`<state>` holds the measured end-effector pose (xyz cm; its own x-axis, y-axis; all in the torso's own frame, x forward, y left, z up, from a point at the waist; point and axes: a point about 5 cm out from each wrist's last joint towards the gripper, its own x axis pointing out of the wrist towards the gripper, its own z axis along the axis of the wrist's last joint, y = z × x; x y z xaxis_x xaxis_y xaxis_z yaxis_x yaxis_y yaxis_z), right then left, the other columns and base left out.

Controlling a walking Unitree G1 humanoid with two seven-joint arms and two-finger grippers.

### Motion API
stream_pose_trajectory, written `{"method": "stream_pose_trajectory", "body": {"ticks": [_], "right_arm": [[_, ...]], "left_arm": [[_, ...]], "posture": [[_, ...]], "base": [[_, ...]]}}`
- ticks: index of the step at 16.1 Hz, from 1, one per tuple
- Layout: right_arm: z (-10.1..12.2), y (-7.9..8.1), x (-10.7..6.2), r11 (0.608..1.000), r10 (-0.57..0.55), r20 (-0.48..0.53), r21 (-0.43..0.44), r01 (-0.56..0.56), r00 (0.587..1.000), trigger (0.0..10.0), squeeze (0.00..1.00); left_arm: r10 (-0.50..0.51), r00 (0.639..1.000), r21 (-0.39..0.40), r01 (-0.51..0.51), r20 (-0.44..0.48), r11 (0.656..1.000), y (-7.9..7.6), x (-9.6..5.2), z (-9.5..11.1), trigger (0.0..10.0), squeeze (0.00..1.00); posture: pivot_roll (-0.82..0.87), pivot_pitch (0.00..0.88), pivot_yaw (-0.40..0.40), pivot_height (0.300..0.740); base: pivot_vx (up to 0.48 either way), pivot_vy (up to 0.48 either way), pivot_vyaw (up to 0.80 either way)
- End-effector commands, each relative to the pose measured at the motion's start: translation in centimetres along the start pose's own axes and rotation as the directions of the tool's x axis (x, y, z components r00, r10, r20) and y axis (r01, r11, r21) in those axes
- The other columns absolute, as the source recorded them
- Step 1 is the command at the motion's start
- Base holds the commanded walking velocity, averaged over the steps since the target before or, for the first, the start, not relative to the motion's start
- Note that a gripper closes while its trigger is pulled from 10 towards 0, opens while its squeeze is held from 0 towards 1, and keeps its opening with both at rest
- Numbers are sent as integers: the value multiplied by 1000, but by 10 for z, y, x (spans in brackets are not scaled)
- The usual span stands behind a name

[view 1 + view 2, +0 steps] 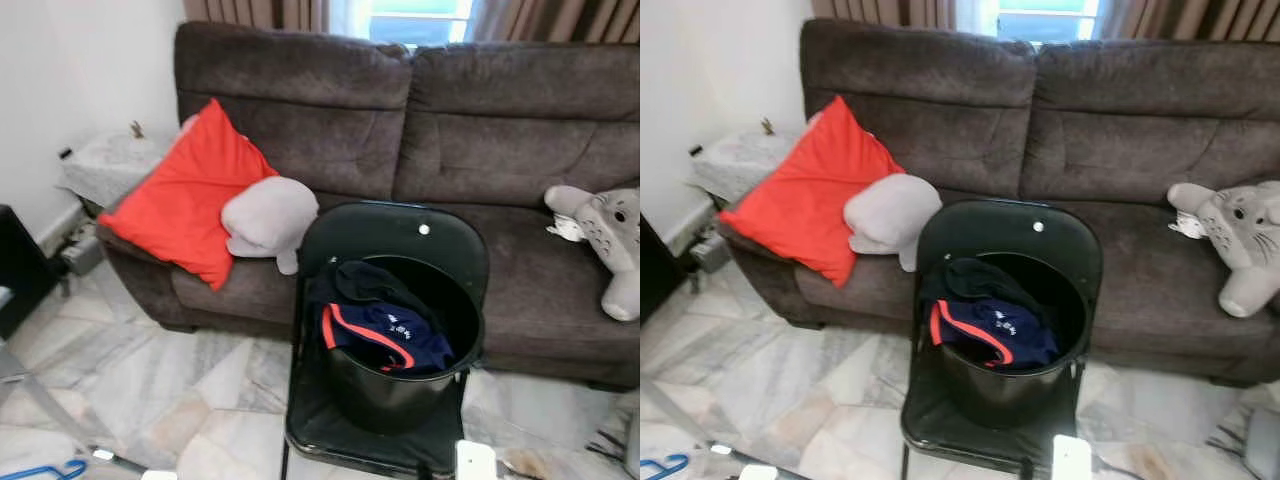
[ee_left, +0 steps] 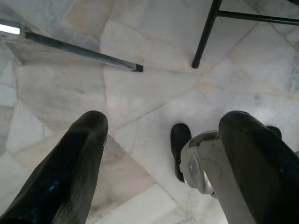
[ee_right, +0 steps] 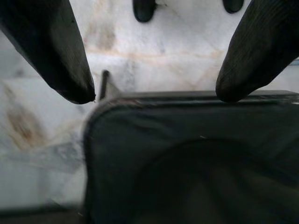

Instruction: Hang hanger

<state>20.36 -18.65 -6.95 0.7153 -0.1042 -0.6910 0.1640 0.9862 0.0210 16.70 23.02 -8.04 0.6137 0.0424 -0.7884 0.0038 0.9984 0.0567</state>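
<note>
- We judge the task barely begun: the hanger (image 1: 45, 470), blue, is up off the floor (image 1: 190, 385) at our lower left, partly cut off by the frame edge, beside a slanting metal bar (image 1: 45, 405) of what may be a rack.
- Before us a black bucket (image 1: 400, 385) with dark clothes (image 1: 385, 335) stands on a black chair (image 1: 395, 235), in front of a brown sofa (image 1: 480, 130) with a red cushion (image 1: 185, 205), a grey pillow (image 1: 268, 215) and a plush toy (image 1: 610, 235).
- To do this step well, we should turn left and bend so the hanger comes fully into view, then bring the left gripper (image 2: 159, 168) down over its hook or shoulder, not the thin flat wire.
- We cannot tell where the hanging rail is, so we should find it before lifting.
- The chair leg (image 2: 205, 35) and bar foot (image 2: 136, 68) are near the left arm; we should keep clear of both.
- The left gripper hangs above bare marble with fingers (image 2: 70, 177) spread wide, holding nothing and touching nothing.
- The right gripper (image 3: 156, 88) is also spread wide and empty, poised over the chair's seat edge (image 3: 187, 100); whether its tips touch that edge we cannot tell.
</note>
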Motion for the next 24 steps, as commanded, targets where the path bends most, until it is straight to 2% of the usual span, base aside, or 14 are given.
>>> {"method": "stream_pose_trajectory", "body": {"ticks": [1,4,5,6,8,10,12,13,15,16,17,18,20,24], "right_arm": [[7,-1,0,1000,-2,57,22,1,998,10000,0],[23,1,0,1000,-11,169,16,8,986,10000,0],[32,0,-2,1000,-26,241,7,25,970,10000,0],[43,-3,-15,999,-28,380,-21,38,925,10000,0],[47,-8,-37,990,28,476,-136,42,879,10000,0],[48,-15,-64,989,59,539,-148,26,840,10000,0],[57,-8,-89,976,148,576,-216,-25,804,10000,0],[65,-5,-91,972,178,579,-231,-50,795,10000,0],[84,-2,-81,973,186,598,-220,-64,779,10000,0],[110,8,-69,964,240,616,-240,-112,751,10000,0],[117,13,-65,953,279,613,-274,-132,739,10000,0],[139,21,-59,921,357,601,-356,-159,715,10000,0],[159,29,-53,901,419,591,-364,-235,690,10000,0],[162,40,-56,848,527,567,-405,-342,634,10000,0]], "left_arm": [[-5,1000,9,6,-16,1000,-1,0,-3,10000,0],[-7,1000,11,7,-18,1000,-1,-1,-3,10000,0],[-7,1000,14,7,-19,1000,-1,-1,-4,10000,0],[-7,1000,15,7,-21,1000,-1,-1,-5,10000,0],[-10,1000,17,11,-22,1000,-2,-1,-6,10000,0],[-27,999,47,28,-26,998,-3,-1,-6,10000,0],[-30,999,43,31,-23,999,-4,-1,-6,10000,0],[-33,999,45,34,-23,998,-5,-1,-6,10000,0],[-36,999,45,37,-21,998,-7,0,-4,10000,0],[-39,999,43,39,-18,998,-8,1,-3,10000,0],[-40,999,43,41,-18,998,-9,1,-3,10000,0],[-42,999,47,42,-17,998,-9,1,-2,10000,0],[-31,999,37,32,-9,999,-8,2,0,10000,0],[-26,1000,28,26,-2,999,-8,1,1,10000,0]], "posture": [[-52,18,16,740],[-58,19,7,740],[-58,19,7,740],[-63,17,-2,740],[-74,20,-4,740],[-86,24,-5,740],[-106,29,-4,740],[-106,29,-4,740],[-105,24,-1,740],[-101,21,8,740],[-98,19,13,740],[-92,16,11,740],[-73,10,-4,740],[-66,9,-4,740]], "base": [[0,0,0],[0,0,0],[0,0,0],[0,0,0],[0,0,0],[0,0,0],[0,0,0],[0,0,0],[0,0,0],[0,0,0],[0,0,0],[0,0,0],[0,0,0],[0,0,0]]}}
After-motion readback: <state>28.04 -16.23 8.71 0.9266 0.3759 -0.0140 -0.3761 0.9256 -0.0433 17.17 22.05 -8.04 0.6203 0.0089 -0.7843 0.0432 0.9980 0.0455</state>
